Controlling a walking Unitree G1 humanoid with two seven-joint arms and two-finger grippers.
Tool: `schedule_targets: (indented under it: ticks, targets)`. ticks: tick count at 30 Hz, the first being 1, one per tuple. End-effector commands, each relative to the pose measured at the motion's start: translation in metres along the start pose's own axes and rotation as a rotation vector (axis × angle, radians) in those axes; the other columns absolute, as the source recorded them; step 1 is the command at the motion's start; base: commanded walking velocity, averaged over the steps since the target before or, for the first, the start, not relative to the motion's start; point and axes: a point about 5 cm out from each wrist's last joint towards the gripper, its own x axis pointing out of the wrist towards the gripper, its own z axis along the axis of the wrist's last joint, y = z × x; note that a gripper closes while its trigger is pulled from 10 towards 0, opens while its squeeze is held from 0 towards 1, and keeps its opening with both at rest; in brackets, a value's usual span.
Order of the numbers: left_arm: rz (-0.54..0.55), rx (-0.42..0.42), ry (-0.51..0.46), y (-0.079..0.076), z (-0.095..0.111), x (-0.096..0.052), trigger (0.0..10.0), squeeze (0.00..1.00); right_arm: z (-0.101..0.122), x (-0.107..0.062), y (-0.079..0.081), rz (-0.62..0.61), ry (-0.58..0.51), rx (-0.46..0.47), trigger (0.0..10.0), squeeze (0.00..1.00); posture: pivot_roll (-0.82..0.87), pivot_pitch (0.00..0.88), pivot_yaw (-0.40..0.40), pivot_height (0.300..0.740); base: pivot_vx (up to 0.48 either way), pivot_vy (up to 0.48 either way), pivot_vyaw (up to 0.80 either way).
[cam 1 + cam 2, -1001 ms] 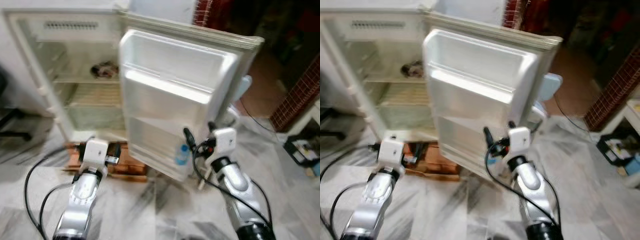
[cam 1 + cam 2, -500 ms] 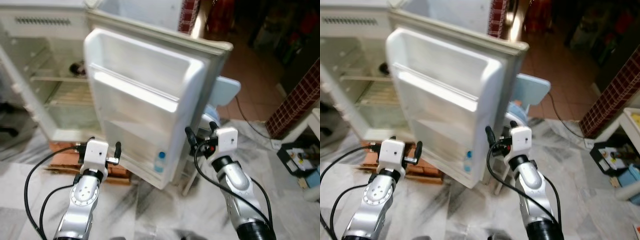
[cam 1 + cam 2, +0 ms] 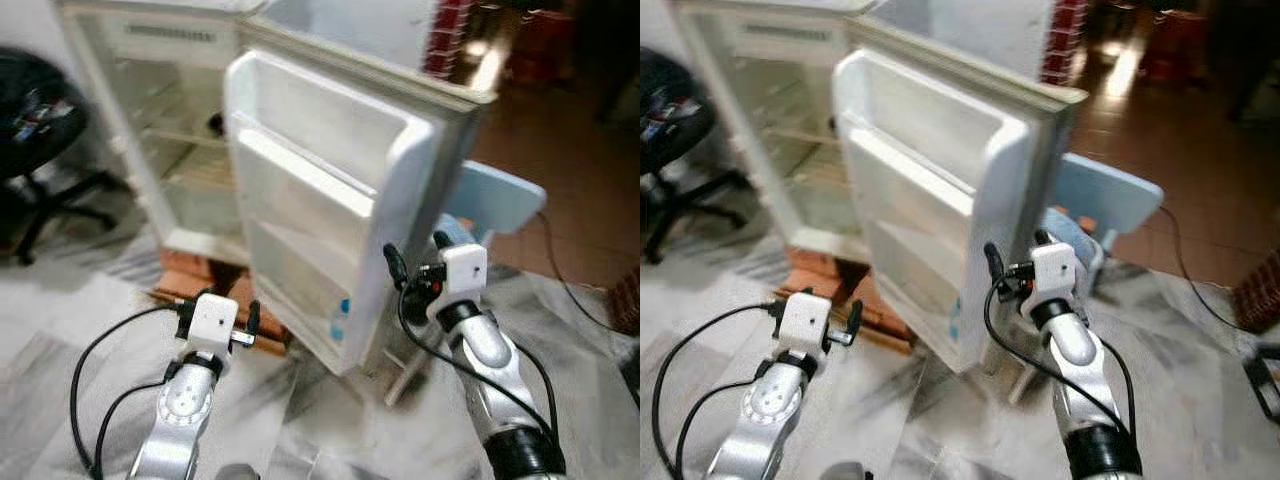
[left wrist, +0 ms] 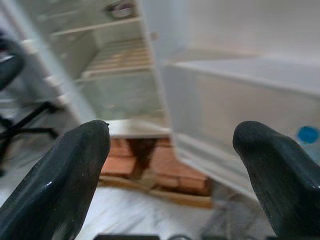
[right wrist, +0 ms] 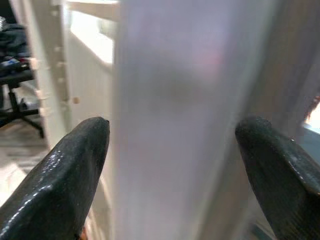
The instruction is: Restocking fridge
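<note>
The white fridge (image 3: 130,110) stands open, its door (image 3: 330,190) swung wide toward me. A small water bottle with a blue label (image 3: 341,318) stands in the door's lowest shelf; its blue cap (image 4: 306,135) is visible in the left wrist view. A dark item (image 3: 216,122) lies on an inner shelf. My right gripper (image 3: 415,252) is open at the door's outer edge (image 5: 170,125), one finger on each side of it. My left gripper (image 3: 215,310) is open and empty, low in front of the door's inner side.
The fridge rests on bricks and a wooden board (image 3: 195,280). A black office chair (image 3: 40,120) stands at the left. Behind the door is a light blue chair (image 3: 497,196). A black cable (image 3: 570,290) trails over the marble floor (image 3: 60,330) at the right.
The camera has swung, so the fridge sits further right and the office chair has come into view. Both grippers stay open; the right one keeps to the door's edge.
</note>
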Motion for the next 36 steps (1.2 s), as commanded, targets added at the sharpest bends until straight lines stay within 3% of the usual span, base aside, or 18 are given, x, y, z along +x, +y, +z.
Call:
schedule_targets:
  ticks: [1,11,22,27,28,29,33,36]
  targets:
    - [-0.015,-0.004,0.005,-0.003,-0.001,0.001,10.0,0.0,-0.001,0.003,-0.007,-0.035,0.009,-0.016,10.0,0.0,0.03,0.0,-0.041,0.74,0.0,-0.337,0.0]
    - [-0.021,-0.004,0.016,-0.008,-0.001,0.006,10.0,0.0,-0.001,0.007,-0.01,-0.083,0.009,-0.039,10.0,0.0,0.03,0.0,-0.043,0.74,0.0,-0.395,0.0]
    - [0.018,-0.045,0.048,-0.003,-0.004,0.008,10.0,0.0,-0.008,0.01,-0.002,-0.044,0.035,-0.013,10.0,0.0,0.03,0.0,-0.036,0.74,0.0,0.0,0.0]
    - [-0.026,-0.052,0.223,-0.009,-0.03,0.002,10.0,0.0,0.004,0.035,0.003,-0.066,0.013,0.046,10.0,0.0,0.04,0.0,-0.031,0.74,0.0,0.0,0.0]
    - [-0.026,-0.052,0.223,-0.009,-0.03,0.002,10.0,0.0,0.004,0.035,0.003,-0.066,0.013,0.046,10.0,0.0,0.04,0.0,-0.031,0.74,0.0,0.0,0.0]
    - [-0.051,-0.03,0.267,-0.012,-0.035,0.0,10.0,0.0,0.01,0.048,0.007,-0.082,0.029,0.056,10.0,0.0,0.04,0.0,-0.03,0.74,0.0,0.0,0.0]
    - [-0.064,0.004,0.301,-0.012,-0.039,0.001,10.0,0.0,0.015,0.067,0.012,-0.133,0.085,0.155,10.0,0.0,0.05,0.0,-0.032,0.74,0.0,0.0,0.0]
    - [-0.077,0.011,0.318,-0.013,-0.04,0.001,10.0,0.0,0.025,0.076,0.019,-0.099,0.061,0.226,10.0,0.0,0.05,0.0,-0.036,0.74,0.0,0.0,0.0]
